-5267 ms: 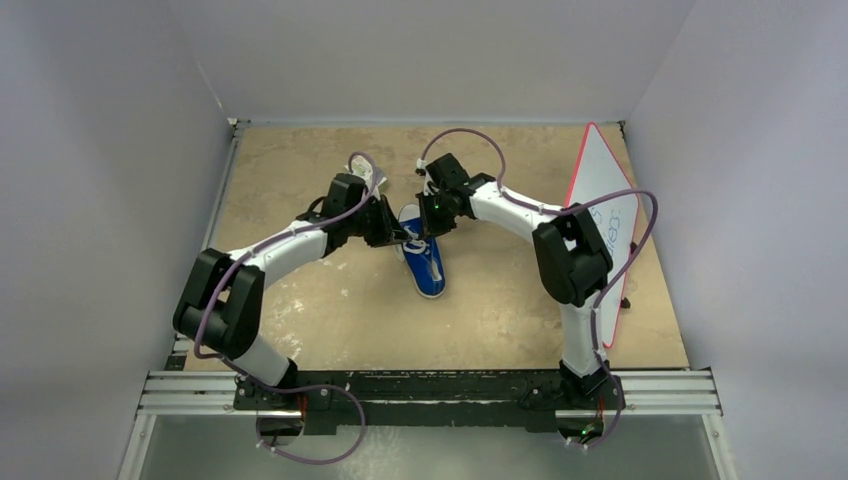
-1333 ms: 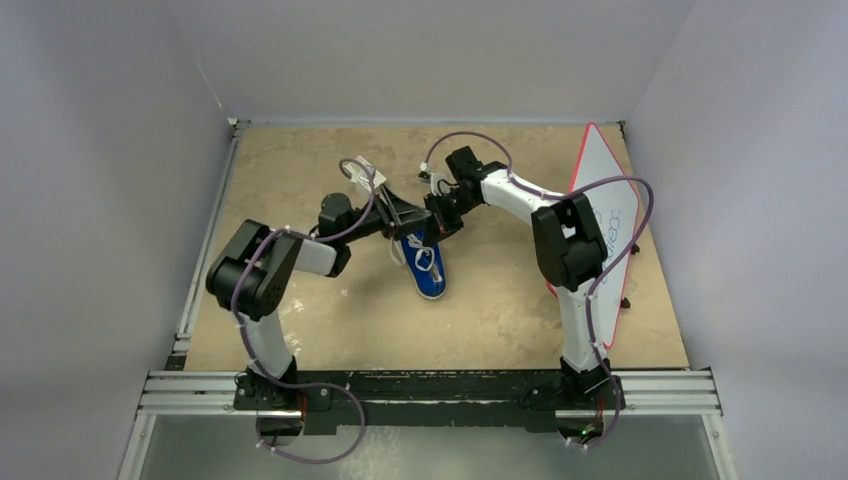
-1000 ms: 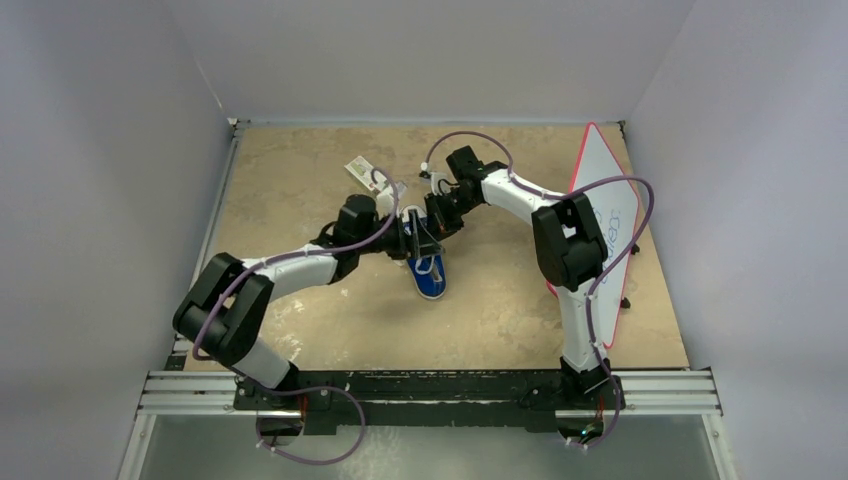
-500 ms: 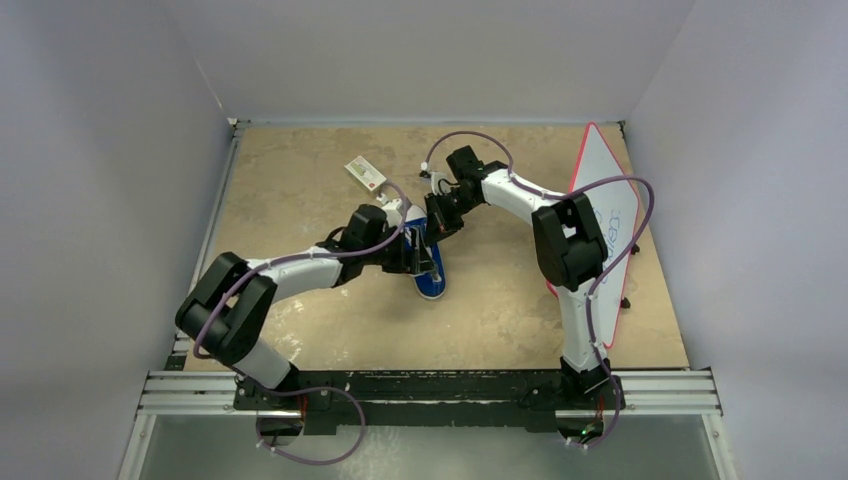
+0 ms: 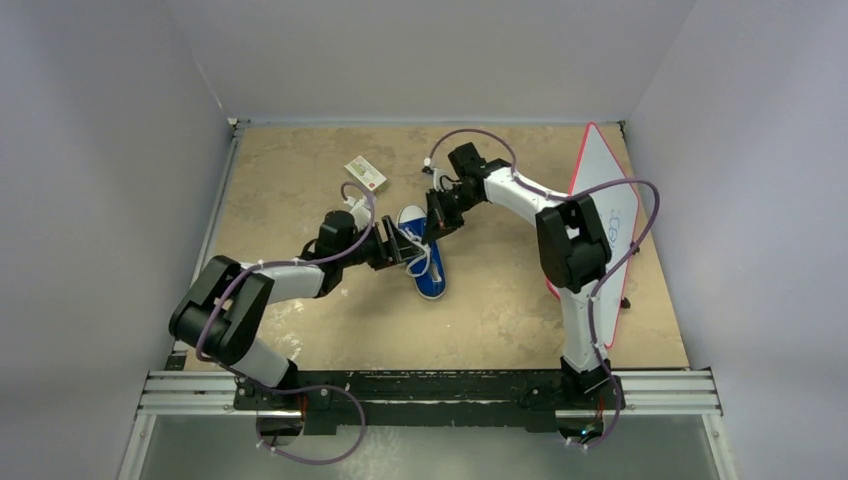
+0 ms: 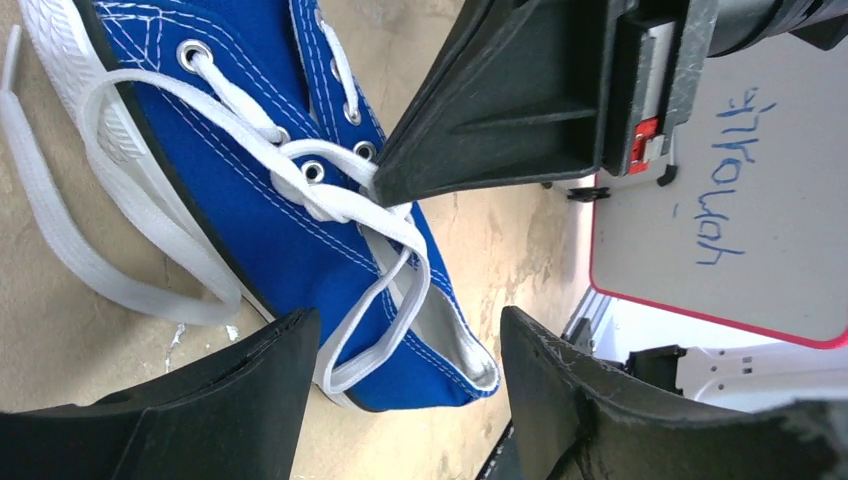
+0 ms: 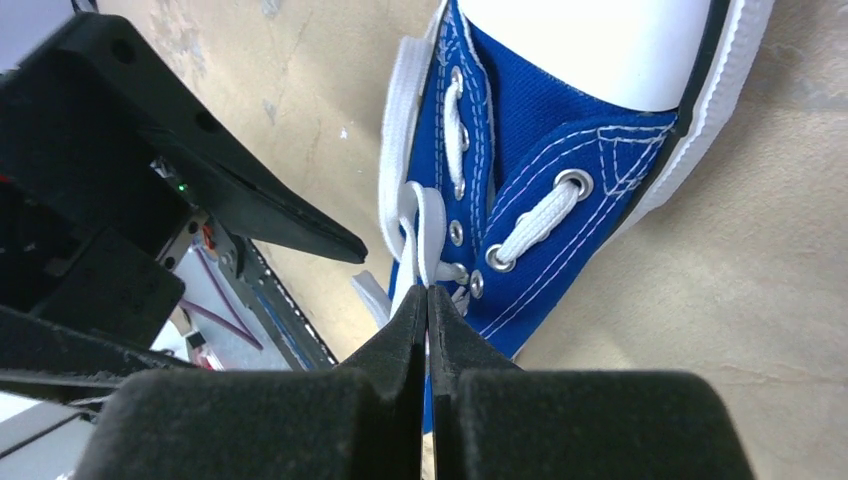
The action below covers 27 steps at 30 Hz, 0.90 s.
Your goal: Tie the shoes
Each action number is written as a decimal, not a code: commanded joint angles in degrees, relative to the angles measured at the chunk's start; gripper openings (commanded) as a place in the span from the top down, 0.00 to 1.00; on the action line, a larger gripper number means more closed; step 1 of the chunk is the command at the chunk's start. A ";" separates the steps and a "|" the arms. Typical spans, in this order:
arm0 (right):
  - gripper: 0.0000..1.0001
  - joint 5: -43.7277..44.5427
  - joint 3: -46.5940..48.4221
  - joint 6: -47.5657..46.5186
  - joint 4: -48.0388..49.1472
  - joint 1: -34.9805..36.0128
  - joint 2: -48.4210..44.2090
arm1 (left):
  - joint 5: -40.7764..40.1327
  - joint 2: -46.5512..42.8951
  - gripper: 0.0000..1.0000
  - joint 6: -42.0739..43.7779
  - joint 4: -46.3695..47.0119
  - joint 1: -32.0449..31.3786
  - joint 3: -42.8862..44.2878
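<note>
The blue sneaker (image 5: 428,268) lies mid-table with its white toe cap pointing away from the arms and its white laces (image 6: 170,240) loose. My right gripper (image 7: 428,292) is shut on a lace strand just above the eyelets, over the shoe (image 7: 560,130). From the left wrist view that same gripper (image 6: 378,178) pinches the lace at the knot. My left gripper (image 6: 405,320) is open at the shoe's (image 6: 260,200) laces. A lace loop (image 6: 375,320) lies between its fingers (image 6: 200,410), touching neither.
A white board with a red edge (image 5: 605,215) leans at the right wall, with blue writing on it (image 6: 725,180). A small white box with a red edge (image 5: 365,172) lies on the table behind the left arm. Grey walls close in three sides.
My left arm has moved only a little, and its gripper is still at the shoe's laces. The right gripper has stayed shut on the lace.
</note>
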 commanded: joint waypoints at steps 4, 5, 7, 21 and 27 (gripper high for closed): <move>1.00 4.15 1.07 3.48 1.90 -1.86 -8.92 | -1.15 -5.58 0.35 -7.73 15.47 2.61 -4.29; 1.00 4.28 0.86 3.72 2.39 -2.03 -9.27 | -1.40 -6.08 0.34 -7.85 15.49 2.87 -4.79; 1.00 4.29 0.73 3.92 2.53 -2.17 -9.41 | -1.23 -6.36 0.34 -7.67 15.19 3.30 -5.35; 1.00 4.67 4.19 4.58 2.62 -2.91 -10.30 | 4.29 -0.39 0.35 -5.23 12.27 3.81 -2.24; 1.00 4.82 8.60 7.67 4.15 -3.29 -12.32 | 3.20 -2.32 0.39 -1.97 7.57 3.94 -0.48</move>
